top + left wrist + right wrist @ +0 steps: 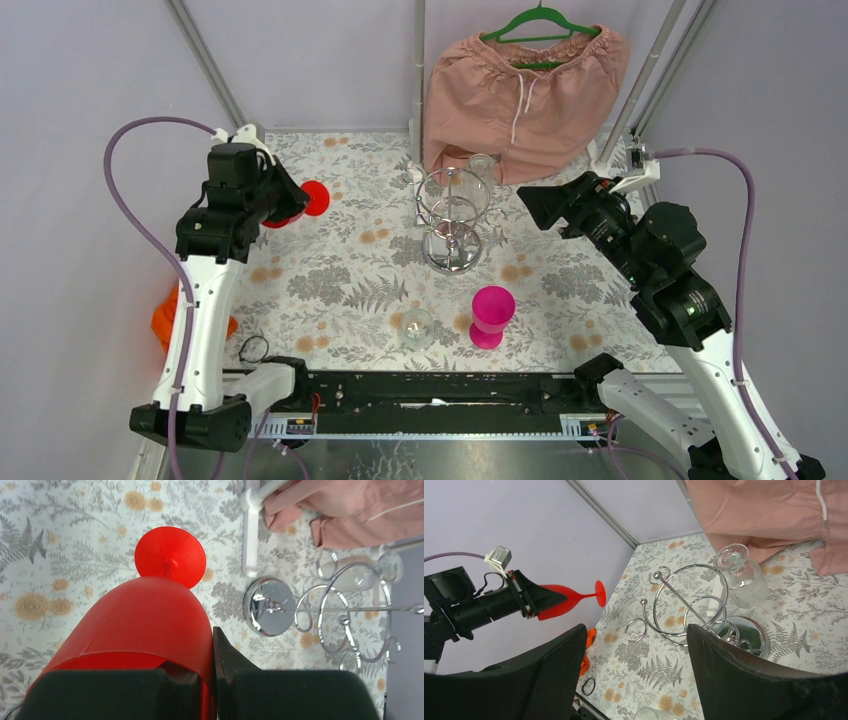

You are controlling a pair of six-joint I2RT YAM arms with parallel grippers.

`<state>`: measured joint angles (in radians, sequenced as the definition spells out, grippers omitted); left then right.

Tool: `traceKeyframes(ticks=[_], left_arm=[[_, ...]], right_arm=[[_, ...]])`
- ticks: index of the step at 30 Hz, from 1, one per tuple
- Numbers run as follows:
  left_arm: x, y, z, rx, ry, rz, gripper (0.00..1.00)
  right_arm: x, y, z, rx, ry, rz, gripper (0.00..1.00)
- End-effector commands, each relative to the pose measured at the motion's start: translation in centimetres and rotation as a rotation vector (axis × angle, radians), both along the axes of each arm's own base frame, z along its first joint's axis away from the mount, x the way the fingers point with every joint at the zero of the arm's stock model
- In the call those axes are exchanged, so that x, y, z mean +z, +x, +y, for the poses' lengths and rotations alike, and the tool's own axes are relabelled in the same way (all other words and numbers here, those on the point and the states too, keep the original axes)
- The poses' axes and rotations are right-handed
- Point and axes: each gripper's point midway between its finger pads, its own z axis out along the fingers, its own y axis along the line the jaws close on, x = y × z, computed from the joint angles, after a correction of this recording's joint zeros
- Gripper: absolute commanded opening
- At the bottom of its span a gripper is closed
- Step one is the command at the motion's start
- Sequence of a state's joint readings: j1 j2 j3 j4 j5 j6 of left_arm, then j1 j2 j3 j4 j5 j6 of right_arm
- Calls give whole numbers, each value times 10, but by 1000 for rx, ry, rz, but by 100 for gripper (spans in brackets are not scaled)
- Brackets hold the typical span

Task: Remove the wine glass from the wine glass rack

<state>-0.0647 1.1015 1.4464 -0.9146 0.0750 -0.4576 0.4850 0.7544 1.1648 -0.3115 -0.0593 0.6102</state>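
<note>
**Red wine glass [145, 620] held clear of the wine glass rack [455, 250]**

Nearest the arm bases, a small clear glass [415, 325] and a pink goblet [492, 312] stand on the worktop [340, 280], well apart from the action. Farther in, the right hand [636, 630] is spread wide and holds nothing, aimed at the wine glass rack close in front of it. Off to the left, well apart from the rack, the left hand [544, 600] is clamped on the bowl of the red wine glass, which lies roughly level in the air with its foot pointing away. On the rack's far side a hanging clear glass [741, 577] appears to sit upside down in a loop, with pink shorts [520, 90] behind it.

Two risks stand out. The smooth, tapered bowl could slide from the grip if the wrist tips. The open right hand could also nudge the light wire rack and shake the hanging clear glass loose.
</note>
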Motion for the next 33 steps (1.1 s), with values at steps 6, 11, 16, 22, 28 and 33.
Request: traceKeyframes(ticks=[6, 11, 16, 22, 28, 33], left_arm=[[-41, -38, -1, -52, 76, 111, 0], [-59, -55, -8, -91, 99, 152, 0], [-81, -66, -26, -158, 135, 204, 0], [-102, -82, -42, -201, 214, 263, 0], [-115, -100, -55, -271, 231, 295, 0], [-128, -120, -63, -340, 242, 334, 0]], right_arm=[[12, 1, -4, -21, 12, -29, 81], [7, 2, -2, -14, 11, -14, 81], [4, 2, -1, -6, 5, -1, 81], [5, -2, -5, -22, -1, -1, 82], [3, -3, -7, -23, -6, 3, 82], [1, -4, -8, -25, -12, 8, 82]])
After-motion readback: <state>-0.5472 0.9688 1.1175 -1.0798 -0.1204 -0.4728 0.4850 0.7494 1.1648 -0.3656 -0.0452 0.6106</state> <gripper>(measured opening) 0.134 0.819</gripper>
